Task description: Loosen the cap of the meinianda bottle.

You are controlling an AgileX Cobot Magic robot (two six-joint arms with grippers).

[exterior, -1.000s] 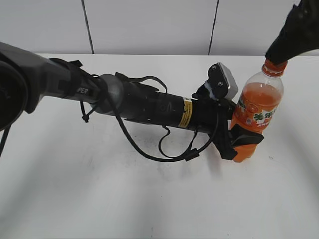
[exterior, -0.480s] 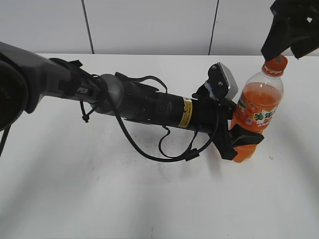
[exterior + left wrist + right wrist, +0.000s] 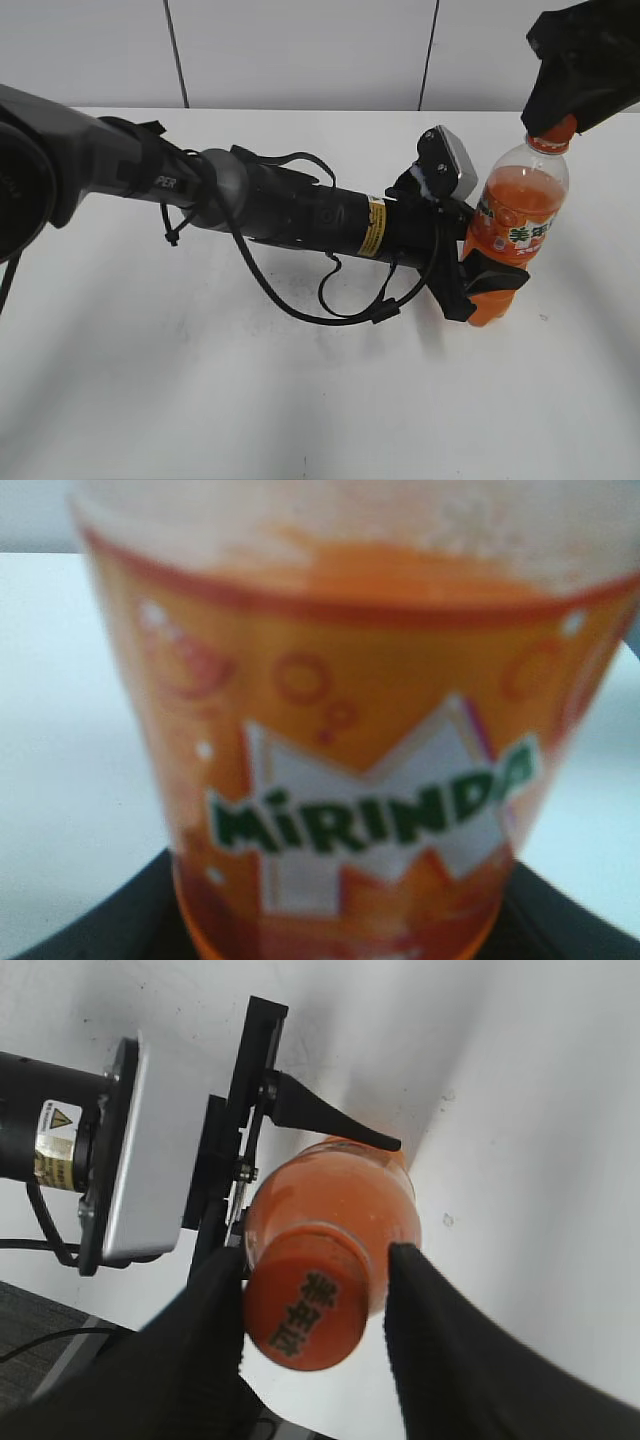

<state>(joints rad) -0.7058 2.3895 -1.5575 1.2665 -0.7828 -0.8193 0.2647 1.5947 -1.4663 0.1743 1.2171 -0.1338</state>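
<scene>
The meinianda bottle [image 3: 520,215] stands upright on the white table, holding orange drink. My left gripper [image 3: 490,280] is shut on its lower body; in the left wrist view the label [image 3: 350,730] fills the frame, with black fingers [image 3: 80,930] at the bottom corners. My right gripper [image 3: 556,118] hangs over the orange cap [image 3: 555,137], hiding its top. In the right wrist view the cap [image 3: 305,1305] sits between the two black fingers. The left finger [image 3: 200,1350] touches its side, while the right finger [image 3: 440,1340] stands a small gap away.
My left arm [image 3: 300,215] lies across the table from the left, with loose cables [image 3: 330,290] hanging under it and its wrist camera [image 3: 447,165] beside the bottle. The table [image 3: 200,400] meets a pale wall [image 3: 300,50] behind.
The right gripper lifted off the cap, leaving it in full view, then came back down over it with its jaws narrower. Left arm and bottle have not moved.
</scene>
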